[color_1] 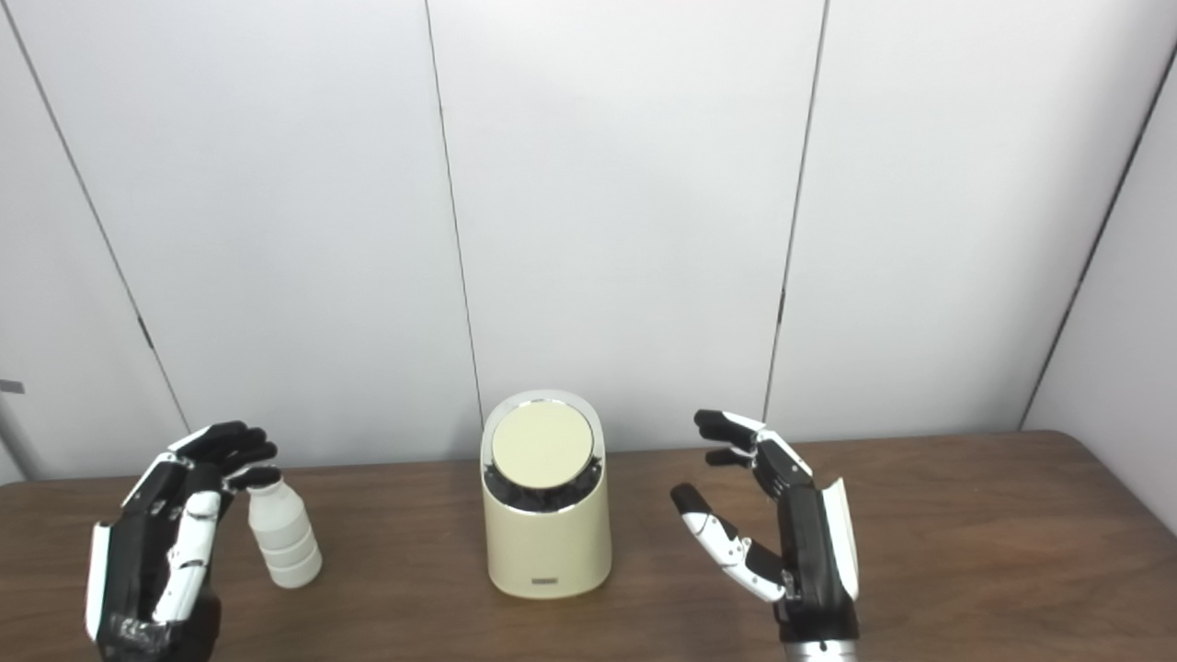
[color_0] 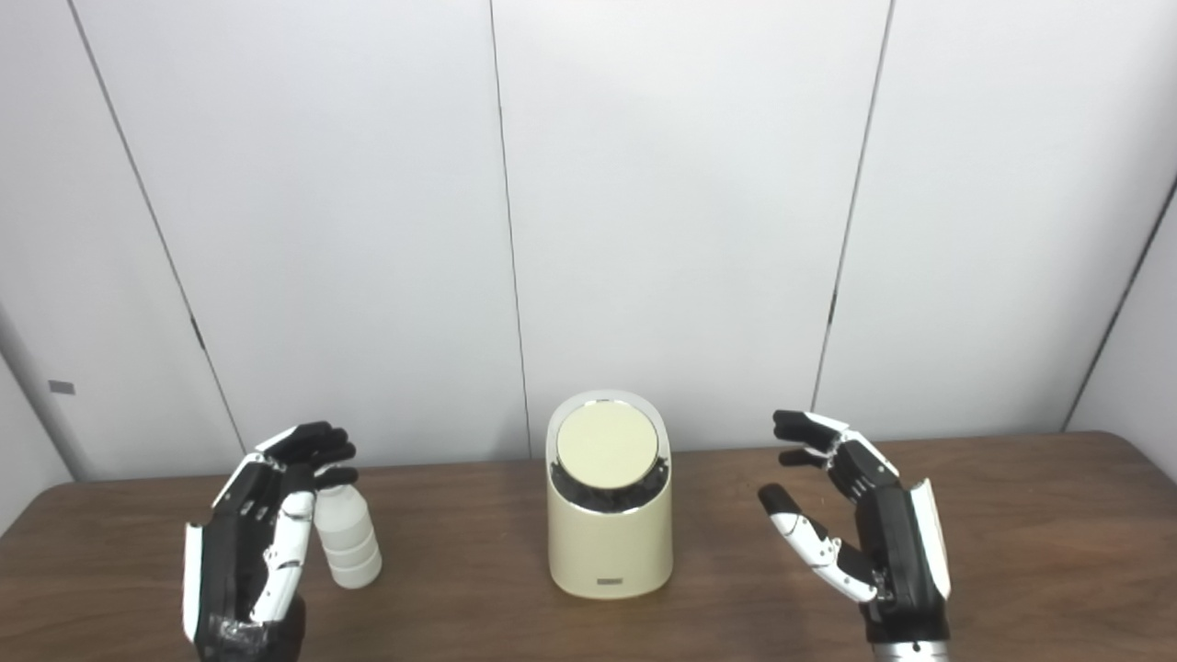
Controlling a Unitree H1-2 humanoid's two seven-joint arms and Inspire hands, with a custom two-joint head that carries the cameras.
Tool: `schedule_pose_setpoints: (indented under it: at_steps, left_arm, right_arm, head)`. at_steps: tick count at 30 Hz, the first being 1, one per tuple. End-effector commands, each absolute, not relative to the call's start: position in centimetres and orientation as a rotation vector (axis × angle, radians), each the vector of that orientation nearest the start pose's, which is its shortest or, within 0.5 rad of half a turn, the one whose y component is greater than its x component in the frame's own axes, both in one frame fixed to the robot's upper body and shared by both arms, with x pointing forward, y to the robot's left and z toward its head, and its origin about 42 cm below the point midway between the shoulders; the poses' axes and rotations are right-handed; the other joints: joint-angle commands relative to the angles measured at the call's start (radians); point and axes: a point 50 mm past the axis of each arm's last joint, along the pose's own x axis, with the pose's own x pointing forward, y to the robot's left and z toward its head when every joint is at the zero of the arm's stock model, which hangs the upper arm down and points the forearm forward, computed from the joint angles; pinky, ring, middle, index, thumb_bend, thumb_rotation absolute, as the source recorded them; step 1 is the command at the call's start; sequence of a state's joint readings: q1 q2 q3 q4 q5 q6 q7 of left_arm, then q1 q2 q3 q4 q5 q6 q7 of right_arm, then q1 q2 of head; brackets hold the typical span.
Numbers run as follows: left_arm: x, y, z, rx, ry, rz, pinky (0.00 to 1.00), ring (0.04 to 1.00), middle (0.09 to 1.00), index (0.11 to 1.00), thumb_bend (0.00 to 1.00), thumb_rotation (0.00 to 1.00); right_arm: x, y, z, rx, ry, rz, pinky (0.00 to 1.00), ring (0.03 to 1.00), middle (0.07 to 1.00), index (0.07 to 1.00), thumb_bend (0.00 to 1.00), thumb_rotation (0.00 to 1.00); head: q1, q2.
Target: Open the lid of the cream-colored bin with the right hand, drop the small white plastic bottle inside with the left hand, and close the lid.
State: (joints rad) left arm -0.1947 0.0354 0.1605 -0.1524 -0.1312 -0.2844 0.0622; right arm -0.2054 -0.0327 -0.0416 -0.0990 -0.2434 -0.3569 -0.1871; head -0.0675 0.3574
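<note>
A cream-colored bin (color_0: 609, 538) stands upright at the middle of the table, its round slanted lid (color_0: 608, 445) down and facing me. A small white plastic bottle (color_0: 347, 537) stands upright to the bin's left. My left hand (color_0: 262, 542) is open right beside the bottle on its left, fingertips curling over the bottle's cap; I cannot tell whether they touch it. My right hand (color_0: 860, 529) hovers open to the right of the bin, palm turned toward it, holding nothing and well apart from it.
The brown wooden table (color_0: 1030, 552) runs the full width of the view. White wall panels (color_0: 680, 202) rise directly behind its far edge.
</note>
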Motion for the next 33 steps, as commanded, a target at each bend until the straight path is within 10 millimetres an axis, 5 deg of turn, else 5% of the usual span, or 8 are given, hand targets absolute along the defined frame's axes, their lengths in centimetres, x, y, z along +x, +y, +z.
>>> schedule_pose_setpoints:
  at_steps: [1, 23, 27, 33]
  left_arm:
    - [32.8, 25.3, 23.3, -0.109, -0.71, 0.148, 0.6, 0.672, 0.68, 0.671, 0.33, 0.49]
    - [33.1, 24.7, 23.3, -0.107, -0.714, 0.139, 0.59, 0.671, 0.682, 0.675, 0.32, 0.48]
    - [33.2, 24.5, 23.4, -0.11, -0.716, 0.139, 0.59, 0.667, 0.68, 0.671, 0.31, 0.49]
    - [33.2, 24.3, 23.6, -0.117, -0.725, 0.141, 0.59, 0.668, 0.679, 0.671, 0.34, 0.5]
  right_arm:
    - [33.2, -21.6, 22.4, -0.197, -0.753, -0.152, 0.62, 0.725, 0.737, 0.691, 0.3, 0.37]
    - [34.0, -21.7, 23.9, -0.232, -0.774, -0.163, 0.61, 0.71, 0.73, 0.689, 0.32, 0.39]
    - [34.3, -21.3, 26.3, -0.395, -0.716, -0.137, 0.73, 0.824, 0.829, 0.78, 0.48, 0.68]
    - [34.9, -20.2, 29.8, -0.512, -0.627, -0.008, 0.93, 0.982, 0.986, 0.977, 0.79, 0.95]
  head:
    - [0.0, -0.001]
    - [0.0, -0.002]
    - [0.003, -0.003]
    - [0.008, -0.003]
